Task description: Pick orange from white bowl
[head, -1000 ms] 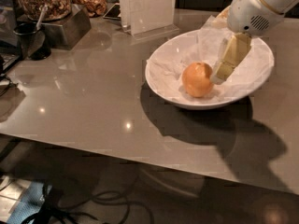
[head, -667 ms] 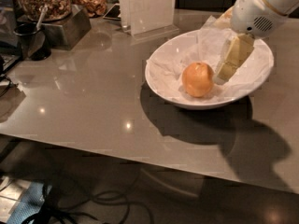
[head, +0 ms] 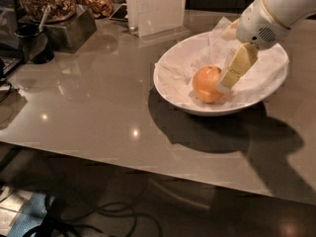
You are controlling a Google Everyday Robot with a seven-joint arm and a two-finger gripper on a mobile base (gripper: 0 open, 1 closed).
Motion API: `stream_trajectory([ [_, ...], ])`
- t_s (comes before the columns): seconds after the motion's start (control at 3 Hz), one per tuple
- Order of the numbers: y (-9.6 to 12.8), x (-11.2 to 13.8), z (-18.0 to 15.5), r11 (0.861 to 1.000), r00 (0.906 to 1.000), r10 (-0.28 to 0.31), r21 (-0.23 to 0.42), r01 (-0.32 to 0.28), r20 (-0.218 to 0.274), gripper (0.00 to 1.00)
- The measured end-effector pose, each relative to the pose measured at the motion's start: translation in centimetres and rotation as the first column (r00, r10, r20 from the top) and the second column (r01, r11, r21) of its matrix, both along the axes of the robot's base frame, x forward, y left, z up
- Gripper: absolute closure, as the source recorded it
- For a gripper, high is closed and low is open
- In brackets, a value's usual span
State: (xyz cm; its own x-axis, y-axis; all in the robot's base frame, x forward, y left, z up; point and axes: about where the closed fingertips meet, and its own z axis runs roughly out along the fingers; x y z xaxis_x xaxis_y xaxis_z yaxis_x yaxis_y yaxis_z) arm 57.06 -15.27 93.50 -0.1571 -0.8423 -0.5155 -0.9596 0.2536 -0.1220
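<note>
The orange (head: 206, 84) lies in the middle of the white bowl (head: 170, 90), on crumpled white paper (head: 256, 78). The bowl stands on the grey-brown table (head: 98, 102), toward its back right. My gripper (head: 228, 78) reaches down into the bowl from the upper right on a white arm (head: 269, 19). Its pale yellow tip rests against the orange's right side. The orange sits on the paper, not lifted.
A clear sign holder (head: 155, 9) stands just behind the bowl. A metal tray (head: 69, 31) with snack jars and a black cup (head: 30, 42) sit at the back left. The table's front edge runs below the bowl, with cables (head: 98, 216) on the floor.
My gripper has shifted a little left and down inside the bowl, still open at the orange's right side. The orange and bowl have not moved.
</note>
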Motion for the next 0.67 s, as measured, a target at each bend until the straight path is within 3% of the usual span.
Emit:
stream_trajectory([
  [0.33, 0.00, 0.00, 0.00, 1.000, 1.0000, 0.000, 0.000, 0.000, 0.000, 0.00],
  [0.67, 0.01, 0.01, -0.01, 1.000, 1.0000, 0.000, 0.000, 0.000, 0.000, 0.19],
])
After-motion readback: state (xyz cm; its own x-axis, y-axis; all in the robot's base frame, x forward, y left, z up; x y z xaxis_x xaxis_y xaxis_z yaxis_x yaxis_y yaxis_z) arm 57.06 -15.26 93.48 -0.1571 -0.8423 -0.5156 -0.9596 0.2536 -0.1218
